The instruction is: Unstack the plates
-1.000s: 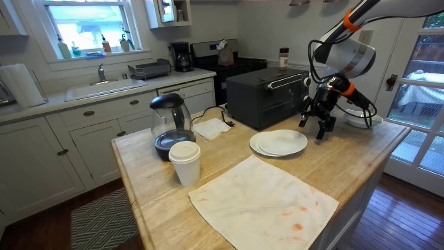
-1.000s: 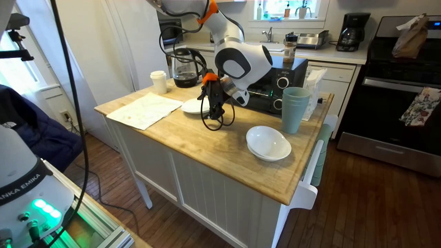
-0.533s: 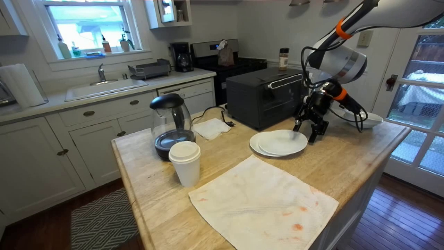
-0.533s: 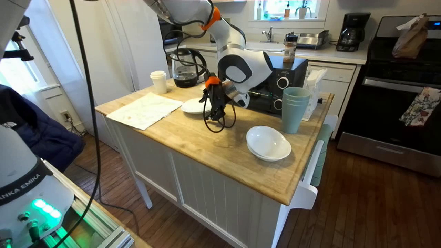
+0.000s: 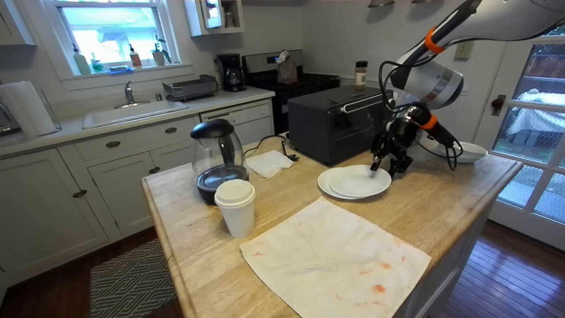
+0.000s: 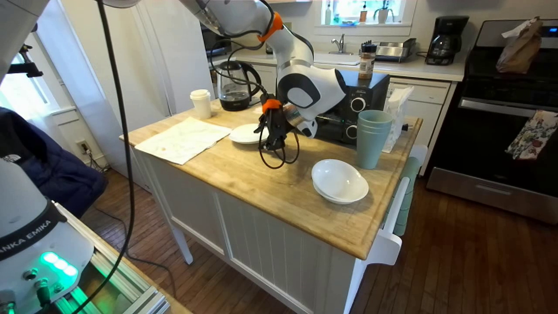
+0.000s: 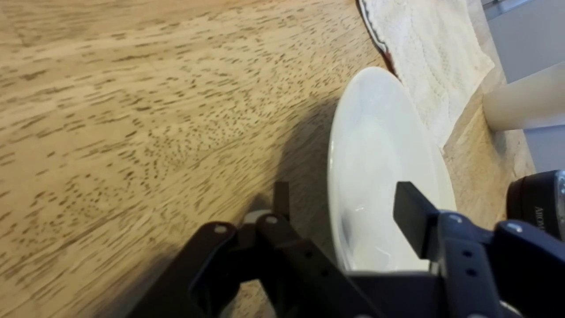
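Two white plates lie stacked on the wooden table. The upper plate (image 5: 359,182) sits off-centre on the lower plate (image 5: 325,182), whose edge shows on one side. The stack also shows in an exterior view (image 6: 245,134), partly hidden by the gripper. My gripper (image 5: 383,170) is open and low at the plates' edge. In the wrist view the gripper (image 7: 345,205) has one finger outside the upper plate's rim, over the table. The other finger is above the white surface of the plate (image 7: 375,141). Nothing is held between the fingers.
A black toaster oven (image 5: 337,123) stands close behind the plates and gripper. A stained cloth (image 5: 335,260), a lidded white cup (image 5: 236,207) and a glass kettle (image 5: 220,163) share the table (image 6: 270,192). White bowls (image 6: 339,181) and green cups (image 6: 372,139) stand at the far end.
My gripper has moved down and toward the plates, from beside them to astride the upper plate's rim. The plates have not moved.
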Motion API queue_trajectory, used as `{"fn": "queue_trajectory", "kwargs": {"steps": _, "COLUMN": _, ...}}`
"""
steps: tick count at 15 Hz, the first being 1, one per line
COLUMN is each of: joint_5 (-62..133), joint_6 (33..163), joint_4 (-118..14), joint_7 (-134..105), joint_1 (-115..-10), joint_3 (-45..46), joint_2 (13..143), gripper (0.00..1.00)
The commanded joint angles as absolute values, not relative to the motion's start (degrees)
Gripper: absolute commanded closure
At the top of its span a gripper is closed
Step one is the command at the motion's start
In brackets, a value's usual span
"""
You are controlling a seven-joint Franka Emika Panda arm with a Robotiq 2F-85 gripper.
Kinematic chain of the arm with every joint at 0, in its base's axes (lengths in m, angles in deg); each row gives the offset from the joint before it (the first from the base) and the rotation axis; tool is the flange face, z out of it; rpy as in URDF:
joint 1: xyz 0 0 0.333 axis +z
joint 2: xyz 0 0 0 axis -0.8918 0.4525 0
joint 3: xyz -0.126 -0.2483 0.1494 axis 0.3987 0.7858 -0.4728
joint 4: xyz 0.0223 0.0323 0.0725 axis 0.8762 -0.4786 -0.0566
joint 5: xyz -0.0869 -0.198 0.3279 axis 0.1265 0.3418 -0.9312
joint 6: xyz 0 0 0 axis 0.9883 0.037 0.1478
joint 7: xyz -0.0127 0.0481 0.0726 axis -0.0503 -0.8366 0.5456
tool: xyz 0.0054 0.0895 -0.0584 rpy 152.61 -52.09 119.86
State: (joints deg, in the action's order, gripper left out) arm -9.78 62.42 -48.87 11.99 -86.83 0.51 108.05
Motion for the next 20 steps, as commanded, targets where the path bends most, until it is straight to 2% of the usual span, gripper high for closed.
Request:
{"fn": "queue_trajectory", "kwargs": {"steps": 1, "joint_5": -11.6, "joint_6": 61.2, "joint_4": -46.3, "joint_7": 11.7, "joint_1": -88.1, "joint_3": -0.4, "joint_2": 109.8, "gripper": 0.42}}
{"fn": "queue_trajectory", "kwargs": {"steps": 4, "joint_5": -11.6, "joint_6": 61.1, "joint_4": -46.0, "joint_7": 11.7, "joint_1": -88.2, "joint_3": -0.4, "joint_2": 109.9, "gripper": 0.61}}
{"fn": "queue_trajectory", "kwargs": {"steps": 5, "joint_5": -11.6, "joint_6": 61.0, "joint_4": -46.0, "joint_7": 11.7, "joint_1": -88.2, "joint_3": -0.4, "joint_2": 109.9, "gripper": 0.72}}
{"fn": "queue_trajectory", "kwargs": {"steps": 9, "joint_5": -11.6, "joint_6": 60.9, "joint_4": -45.8, "joint_7": 11.6, "joint_1": -88.4, "joint_3": -0.3, "joint_2": 110.1, "gripper": 0.99}}
{"fn": "queue_trajectory", "kwargs": {"steps": 20, "joint_5": -13.8, "joint_6": 58.2, "joint_4": -44.5, "joint_7": 13.1, "joint_1": -89.7, "joint_3": -0.2, "joint_2": 110.4, "gripper": 0.99}}
